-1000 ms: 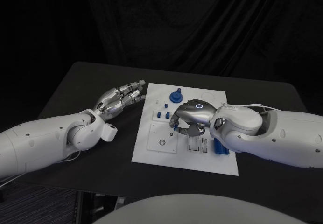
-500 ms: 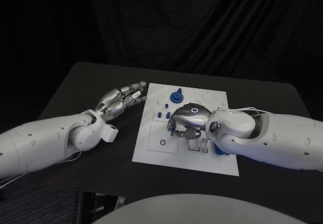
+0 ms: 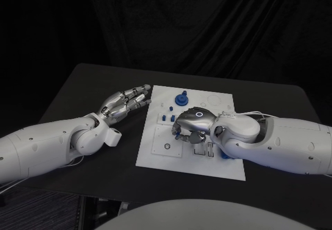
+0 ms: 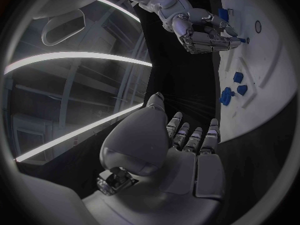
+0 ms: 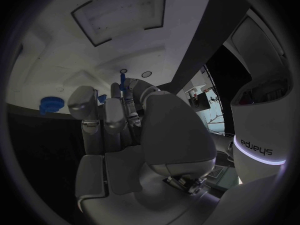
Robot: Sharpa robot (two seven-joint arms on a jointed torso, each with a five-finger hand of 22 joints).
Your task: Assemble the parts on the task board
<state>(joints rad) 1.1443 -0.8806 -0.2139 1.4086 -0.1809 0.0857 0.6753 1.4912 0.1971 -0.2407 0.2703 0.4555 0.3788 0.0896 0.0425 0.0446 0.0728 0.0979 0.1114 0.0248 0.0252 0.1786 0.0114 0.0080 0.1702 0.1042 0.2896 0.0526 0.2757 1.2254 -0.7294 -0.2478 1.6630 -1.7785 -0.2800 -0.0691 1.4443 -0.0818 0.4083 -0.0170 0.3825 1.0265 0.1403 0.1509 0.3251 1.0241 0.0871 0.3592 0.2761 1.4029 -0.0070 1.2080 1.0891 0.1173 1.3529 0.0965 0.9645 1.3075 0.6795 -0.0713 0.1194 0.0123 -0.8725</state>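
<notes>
The white task board (image 3: pixel 156 158) lies in the middle of the black table. My right hand (image 3: pixel 192 125) hovers low over the board's centre and pinches a small blue peg (image 4: pixel 241 39) in its fingertips, its tip pointing at the board. The peg (image 5: pixel 123 79) also sticks out past the fingers in the right wrist view, near a round hole (image 5: pixel 146 74). A round blue part (image 3: pixel 181 99) stands at the board's far edge. Small blue pieces (image 3: pixel 166 117) sit left of the right hand. My left hand (image 3: pixel 128 101) floats open beside the board's left edge, holding nothing.
More blue parts (image 3: pixel 227 152) lie on the board's right side, partly hidden under my right forearm. The left wrist view shows the small blue pieces (image 4: pixel 229 95) near the board's edge (image 4: pixel 269 85). Bare black table surrounds the board.
My right hand has shifted slightly left and lower over the board with the peg in its fingers. The left hand has stayed in place.
</notes>
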